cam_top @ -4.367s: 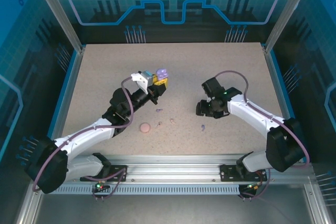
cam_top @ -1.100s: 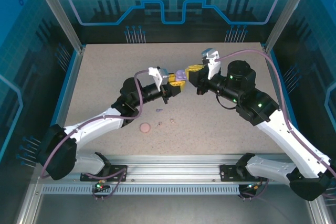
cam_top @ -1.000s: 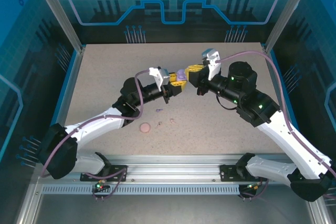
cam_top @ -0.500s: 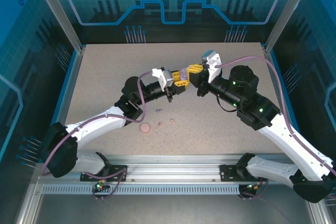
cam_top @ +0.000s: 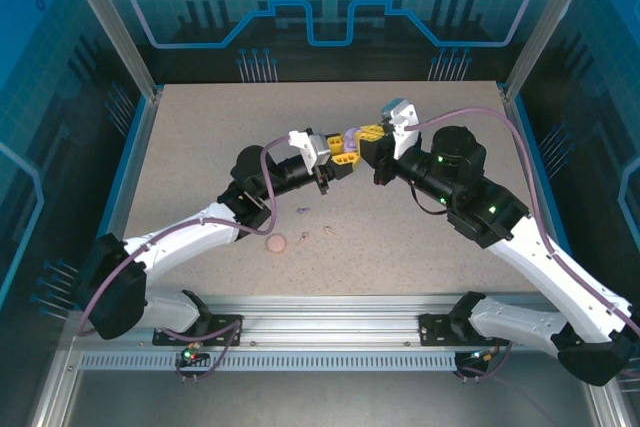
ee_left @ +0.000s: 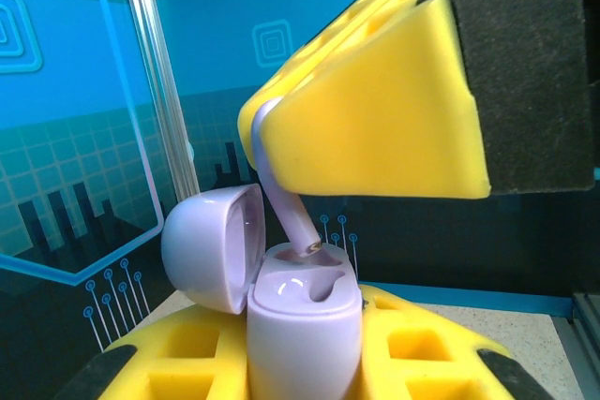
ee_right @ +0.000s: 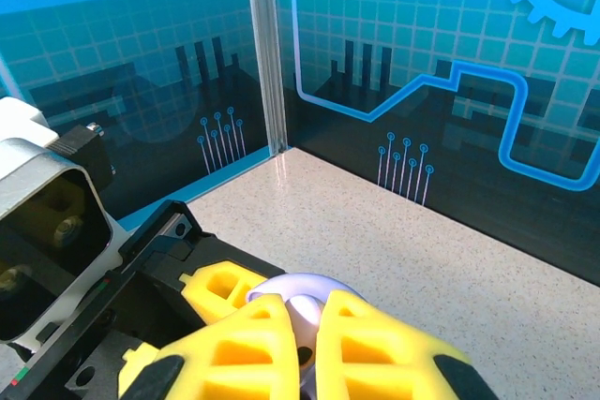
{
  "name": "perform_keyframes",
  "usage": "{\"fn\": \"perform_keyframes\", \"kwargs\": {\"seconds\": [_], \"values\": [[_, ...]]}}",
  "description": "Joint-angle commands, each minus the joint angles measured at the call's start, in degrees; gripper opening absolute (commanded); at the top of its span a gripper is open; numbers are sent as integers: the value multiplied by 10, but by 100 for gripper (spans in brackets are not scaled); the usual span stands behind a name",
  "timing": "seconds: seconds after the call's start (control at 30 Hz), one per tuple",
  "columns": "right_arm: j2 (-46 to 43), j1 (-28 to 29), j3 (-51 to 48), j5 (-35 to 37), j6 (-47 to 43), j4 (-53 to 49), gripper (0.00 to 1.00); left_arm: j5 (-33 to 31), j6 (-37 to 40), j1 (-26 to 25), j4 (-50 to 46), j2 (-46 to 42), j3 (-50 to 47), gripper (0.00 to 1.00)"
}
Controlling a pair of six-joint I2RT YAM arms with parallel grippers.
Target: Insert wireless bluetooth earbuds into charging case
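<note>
Left pincer (cam_top: pixel 343 154) is clamped tight on the lavender case (ee_left: pixel 302 334), which stands upright between its yellow fingers. Its lid (ee_left: pixel 214 243) is swung back to the left. Held that way, raised off the desk (cam_top: pixel 200 137), the case's sockets face up and stay steady for the other arm.

Just right of the lid, a lavender earbud (ee_left: pixel 286 203) slants down with the tip of its stem at the mouth of one socket. It looks not yet seated. The right pincer (cam_top: pixel 368 135) is closed on the earbud's upper end, so the stem is left free to lead into the socket. The two arms meet nose to nose above the middle of the desk.

On the desk below lie a round pink case (cam_top: pixel 276 243) and, to its right, a few tiny loose earbuds (cam_top: pixel 330 231), apart from one another. By the look of it, they await their turn.
</note>
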Motion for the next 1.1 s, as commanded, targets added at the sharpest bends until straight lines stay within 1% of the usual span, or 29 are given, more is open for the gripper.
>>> {"fn": "perform_keyframes", "kwargs": {"seconds": [0.0, 1.07], "values": [[2, 8, -6, 10, -3, 10, 8, -4, 8, -4, 12, -18, 20, 0], [-7, 7, -37, -9, 15, -15, 6, -26, 2, -4, 14, -17, 24, 0]]}}
